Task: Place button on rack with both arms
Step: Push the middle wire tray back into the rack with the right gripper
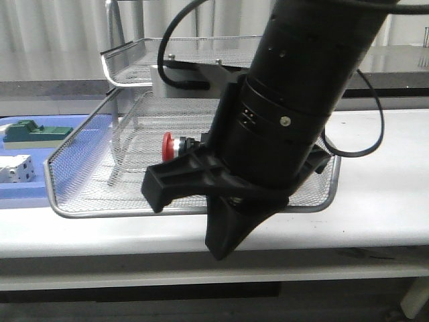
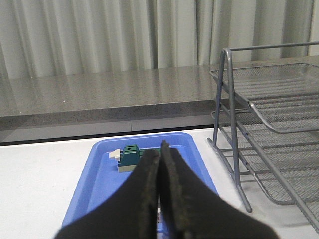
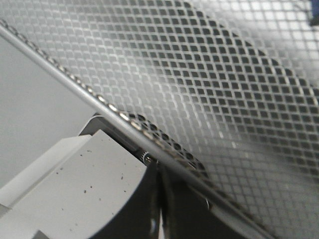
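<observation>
One button (image 1: 175, 145) lies in the rack's (image 1: 80, 194) lower tray, beside the right claw (image 3: 158, 209), pressed together.

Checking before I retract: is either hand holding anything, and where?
Nothing. Left hand and right hand are both shut empty; the button lies in the rack.

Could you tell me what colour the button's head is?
Red; the button shows best in the front view.
</observation>
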You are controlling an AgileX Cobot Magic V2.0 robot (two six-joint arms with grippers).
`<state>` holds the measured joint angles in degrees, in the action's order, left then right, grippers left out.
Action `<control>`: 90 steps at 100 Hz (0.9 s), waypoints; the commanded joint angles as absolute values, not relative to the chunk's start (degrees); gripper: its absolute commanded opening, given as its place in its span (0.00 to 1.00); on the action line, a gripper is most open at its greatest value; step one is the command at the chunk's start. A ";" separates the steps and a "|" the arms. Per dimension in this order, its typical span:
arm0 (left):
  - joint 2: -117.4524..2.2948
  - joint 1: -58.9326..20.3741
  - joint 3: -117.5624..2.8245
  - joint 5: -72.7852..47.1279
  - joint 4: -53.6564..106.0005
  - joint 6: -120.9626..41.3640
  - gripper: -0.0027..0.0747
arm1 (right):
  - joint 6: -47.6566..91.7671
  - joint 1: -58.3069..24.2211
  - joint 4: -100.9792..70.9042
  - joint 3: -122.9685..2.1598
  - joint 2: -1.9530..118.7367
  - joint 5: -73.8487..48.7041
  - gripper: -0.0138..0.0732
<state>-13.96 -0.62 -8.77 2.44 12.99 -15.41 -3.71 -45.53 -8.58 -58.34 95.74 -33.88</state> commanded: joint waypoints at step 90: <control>-14.59 -0.55 -10.32 7.39 13.50 -14.78 0.01 | -3.62 -27.19 3.49 -83.94 107.32 -28.65 0.08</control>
<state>-13.96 -0.62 -8.77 2.44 12.99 -15.41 -3.78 -28.18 2.27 -80.16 109.68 -31.81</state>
